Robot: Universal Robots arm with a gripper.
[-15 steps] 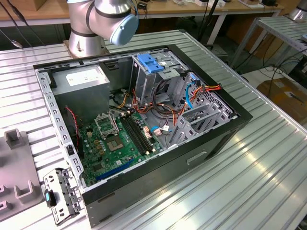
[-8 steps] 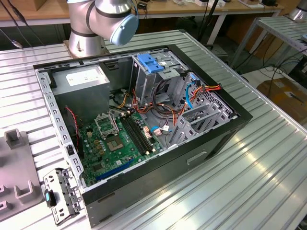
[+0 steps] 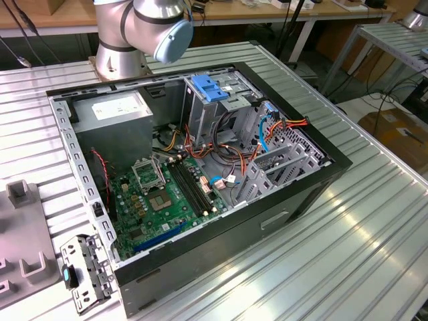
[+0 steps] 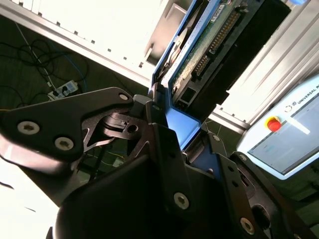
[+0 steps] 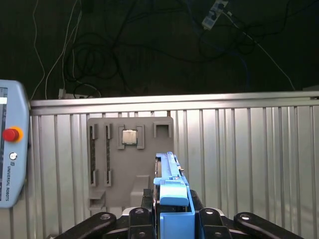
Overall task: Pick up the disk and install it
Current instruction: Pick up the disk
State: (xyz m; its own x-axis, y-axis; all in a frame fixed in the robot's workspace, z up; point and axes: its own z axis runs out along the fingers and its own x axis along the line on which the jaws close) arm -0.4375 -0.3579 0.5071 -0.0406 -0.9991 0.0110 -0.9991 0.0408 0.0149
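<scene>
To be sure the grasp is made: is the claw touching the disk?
Touching. In the second wrist view the claw is shut on the disk; its fingers press it from both sides.

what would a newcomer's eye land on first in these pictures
The open computer case lies on the ribbed metal table in the exterior view, its green motherboard bare. In the second wrist view the gripper clamps the disk by its blue-railed end.

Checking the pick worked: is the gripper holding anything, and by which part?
Yes: the gripper is shut on the disk, clamped at one end, over its blue rail.
</scene>
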